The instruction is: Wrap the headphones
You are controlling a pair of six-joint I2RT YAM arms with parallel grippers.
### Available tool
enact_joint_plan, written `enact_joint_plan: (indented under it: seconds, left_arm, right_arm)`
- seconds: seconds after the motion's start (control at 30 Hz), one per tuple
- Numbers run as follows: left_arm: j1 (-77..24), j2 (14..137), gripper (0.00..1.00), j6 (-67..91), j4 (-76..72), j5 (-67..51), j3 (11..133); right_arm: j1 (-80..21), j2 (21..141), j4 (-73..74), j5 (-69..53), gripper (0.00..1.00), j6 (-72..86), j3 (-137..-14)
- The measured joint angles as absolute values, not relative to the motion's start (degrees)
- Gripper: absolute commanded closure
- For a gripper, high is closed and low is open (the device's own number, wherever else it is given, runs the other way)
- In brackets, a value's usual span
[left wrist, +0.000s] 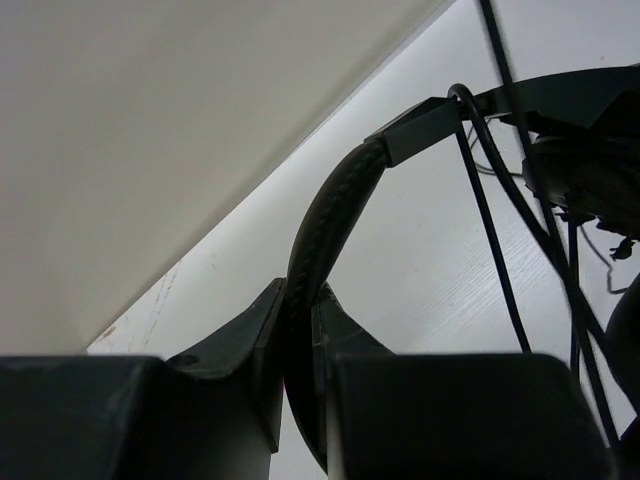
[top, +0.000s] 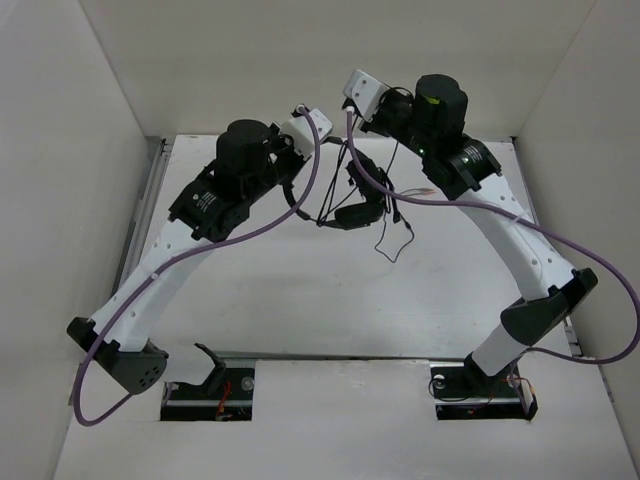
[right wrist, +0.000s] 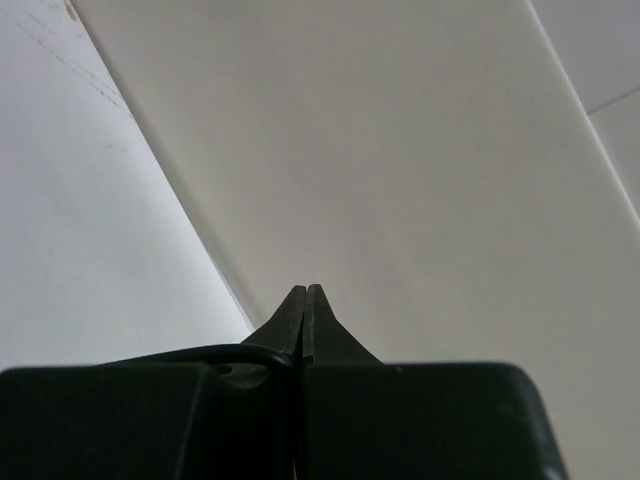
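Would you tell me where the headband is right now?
In the left wrist view, the headband is clamped in the left gripper. From above, it shows just beyond the middle of the table.

Arm shells: white and curved, on left arm and right arm.
Joints: black housings; a green light is seen on one.
Cables: thick purple cables are routed along both.
Right gripper: black, tapered fingers.
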State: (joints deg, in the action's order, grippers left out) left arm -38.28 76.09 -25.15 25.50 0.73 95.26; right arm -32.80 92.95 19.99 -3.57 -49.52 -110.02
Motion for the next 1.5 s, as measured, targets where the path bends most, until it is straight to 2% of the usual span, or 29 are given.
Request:
enact_joint_plan:
  seconds: [0.4,0.7,1.2,1.5]
  left_arm:
    - [-37.54,81.84,1.00,-33.39,19.64,18.52,91.72]
    - [-35.79,82.85,1.00,-35.07,17.12,25.58,91.48]
    - [-36.80,82.72,1.00,-35.57,15.59,26.28,91.50]
    - [-40.58,80.09,1.00,-35.16,17.23,20.91,91.68]
  right_arm:
    - [-43.33,91.11,27.62,0.30,0.99,-50.04,-115.81]
    - [-43.68,90.15,29.36,6.98,0.99,-54.15,-114.43]
    - [-40.07,89.65,28.03,10.33,1.00,-59.40,-113.45]
    - [-36.25,92.18,20.27,7.33,1.00,-59.37,-111.35]
